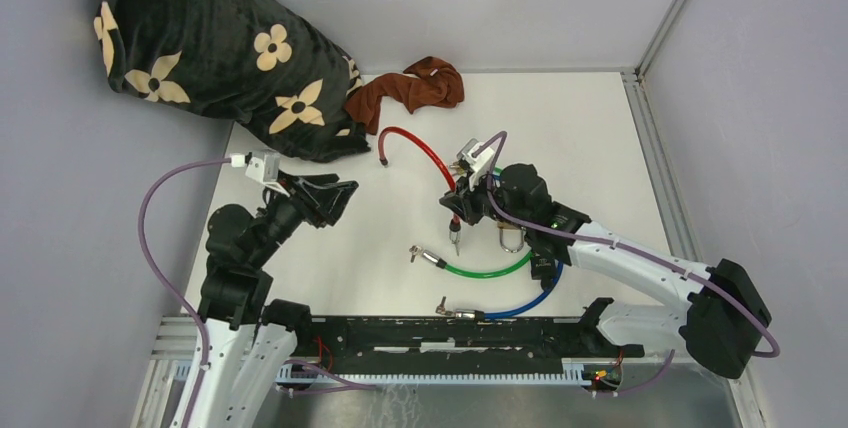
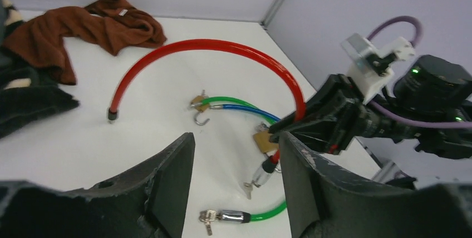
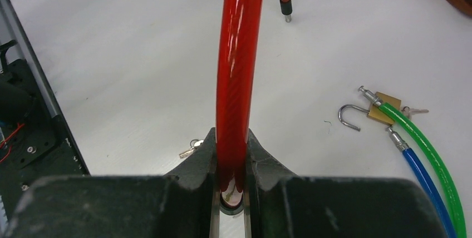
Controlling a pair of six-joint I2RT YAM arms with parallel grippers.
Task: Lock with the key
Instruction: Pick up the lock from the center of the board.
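Right tool (image 3: 231, 154) pinching red cable (image 3: 236, 71) near its end; left tool (image 2: 235, 149) spread, empty. Padlock (image 3: 383, 114) sits on worktop (image 3: 111, 54) (shackle open). My worry: stiff cable twists out, sweeps padlock away.

Red cable (image 3: 236, 54) inside right claw (image 3: 231, 140)

Crumpled brown cloth (image 1: 415, 88) beside a black flowered blanket (image 1: 215, 58), far left.
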